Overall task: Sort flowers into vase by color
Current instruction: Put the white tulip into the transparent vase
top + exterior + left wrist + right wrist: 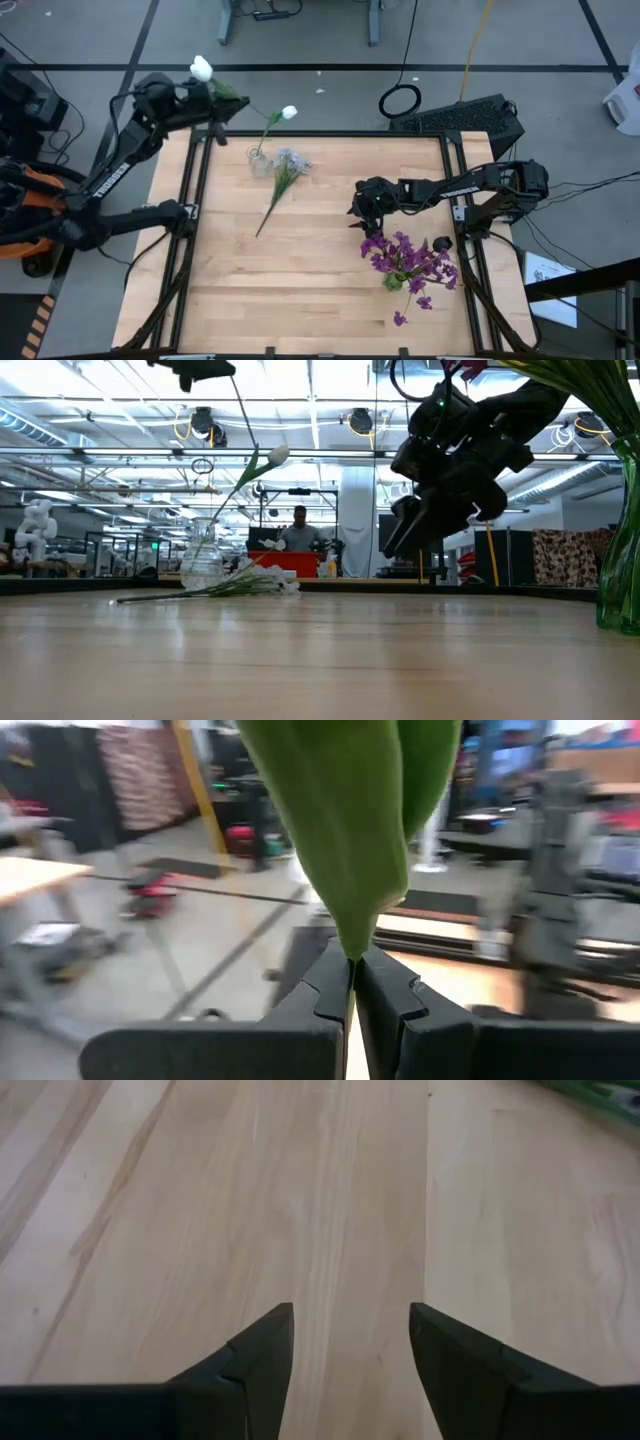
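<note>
My left gripper (pixel 212 97) is high over the table's far left corner, shut on a white tulip flower whose bud (pixel 201 68) sticks out beyond the table. A small clear vase (pixel 258 161) stands at the far left with one white tulip (pixel 288 112) leaning in it by its stalk. Beside it a pale grey-blue flower (pixel 287 163) lies flat on the wood. Purple flowers (pixel 410 262) stand in a green glass vase (pixel 620 560) at the near right. My right gripper (pixel 350 1340) hovers open over bare wood at the table's middle right. My left gripper pinches the white tulip's green stalk (pixel 350 958) between its two fingers, just where a broad leaf (pixel 345 820) rises from it. The fingers point level. The flower is lifted clear of the table, its bud to one side and its stalk's tail (pixel 258 110) trailing toward the clear vase.
Black rails (pixel 195 200) frame the table. A large black case (pixel 470 115) and a cable coil (pixel 400 100) lie beyond the far right edge. A person (pixel 300 532) stands in the room behind. Bare wood (pixel 260 290) spreads across the near left.
</note>
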